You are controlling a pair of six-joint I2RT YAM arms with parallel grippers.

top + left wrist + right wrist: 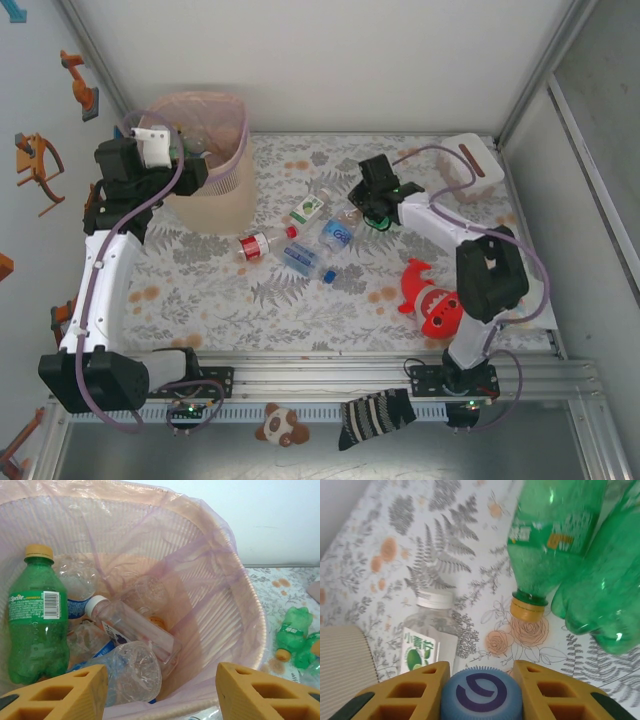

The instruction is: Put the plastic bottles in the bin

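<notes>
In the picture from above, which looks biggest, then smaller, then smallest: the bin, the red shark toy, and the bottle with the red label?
1. The bin, by far the biggest.
2. The red shark toy.
3. The red-label bottle, the smallest. It looks about as long as the toy but much thinner.

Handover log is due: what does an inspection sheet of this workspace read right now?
Surface: floral tablecloth, flat.
Job's things: Sprite bottle and clear bottles in bin; red-label bottle, blue-label bottle, green-white-label bottle, green bottle loose on tablecloth.
Clutter: red shark plush, white box, panda toy, striped sock.
Grippers: left gripper open over bin; right gripper shut on blue-capped bottle.
Cables: purple cables, running along both arms.
Surroundings: white walls, orange hooks on left.
</notes>
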